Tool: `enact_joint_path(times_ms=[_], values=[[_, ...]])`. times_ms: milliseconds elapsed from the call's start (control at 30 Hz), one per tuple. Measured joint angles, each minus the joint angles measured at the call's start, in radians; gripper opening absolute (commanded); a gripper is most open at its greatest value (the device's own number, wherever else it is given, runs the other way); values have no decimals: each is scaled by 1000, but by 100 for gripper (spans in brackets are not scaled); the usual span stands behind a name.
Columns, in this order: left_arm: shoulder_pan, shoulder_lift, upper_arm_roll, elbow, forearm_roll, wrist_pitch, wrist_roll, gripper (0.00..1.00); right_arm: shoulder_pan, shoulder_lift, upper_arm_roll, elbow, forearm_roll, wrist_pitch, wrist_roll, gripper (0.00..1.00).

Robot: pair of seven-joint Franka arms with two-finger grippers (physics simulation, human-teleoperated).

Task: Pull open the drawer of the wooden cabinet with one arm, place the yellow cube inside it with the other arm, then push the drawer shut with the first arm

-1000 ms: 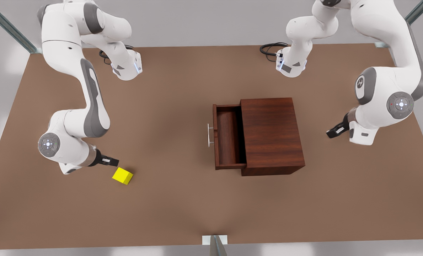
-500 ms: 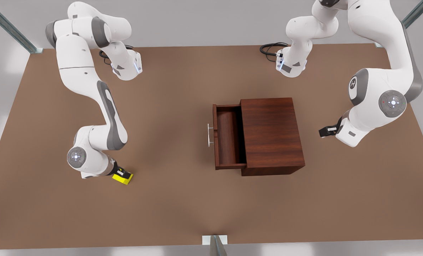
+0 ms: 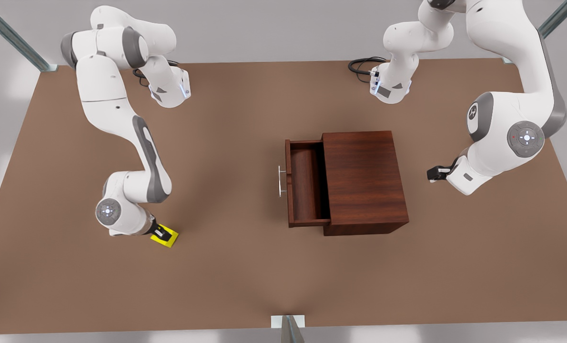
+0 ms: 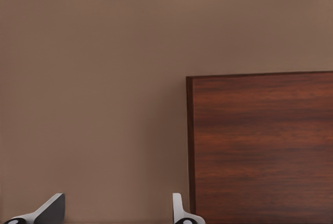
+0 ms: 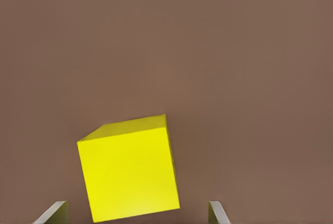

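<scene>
1. The right pincer [image 3: 162, 234] is being held directly over the yellow cube [image 3: 168, 237] near the front view's left side of the desk [image 3: 236, 267], with its fingers spread wide.
2. In the right wrist view, the yellow cube [image 5: 128, 168] is being seen between the two fingertips [image 5: 53, 212], with clear space left on each side of it, so the cube is not being gripped.
3. The cube is being carried by the desk, well apart from the wooden cabinet [image 3: 364, 183].
4. The left pincer [image 3: 435, 174] is being held just beside the cabinet, on the side away from the drawer [image 3: 305, 188], and is apart from the wood.
5. In the left wrist view, the fingertips [image 4: 51, 209] of the left pincer are being shown spread wide with nothing between them, and a flat face of the cabinet [image 4: 260, 148] is being faced just beyond them.
6. The drawer is being shown pulled out of the cabinet on the side far from the left pincer, with its silver bar handle [image 3: 280, 181] turned toward the right pincer.
7. The inside of the drawer is being shown as bare wood.
</scene>
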Motion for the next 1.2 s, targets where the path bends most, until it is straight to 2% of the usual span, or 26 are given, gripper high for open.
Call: enact_joint_path(times_ms=[833, 867, 900, 967, 1000, 1067, 1200], values=[[0, 0, 0, 0, 1, 0, 88, 100, -30, 99, 57, 1, -77, 114, 43, 100], [0, 0, 0, 0, 2, 0, 90, 100, -33, 99, 60, 1, -78, 117, 44, 92], [0, 0, 0, 0, 2, 0, 91, 100, -35, 100, 61, 1, -77, 121, 44, 76], [0, 0, 0, 0, 2, 0, 94, 100, -36, 101, 63, 1, -74, 127, 42, 62], [0, 0, 0, 0, 2, 0, 95, 100, -37, 101, 63, 1, -72, 129, 40, 63], [0, 0, 0, -1, 2, 0, 98, 100, -37, 99, 63, 2, -67, 134, 35, 52], [0, 0, 0, 0, 2, 0, 102, 100, -37, 69, 66, 2, -57, 129, 23, 51]])
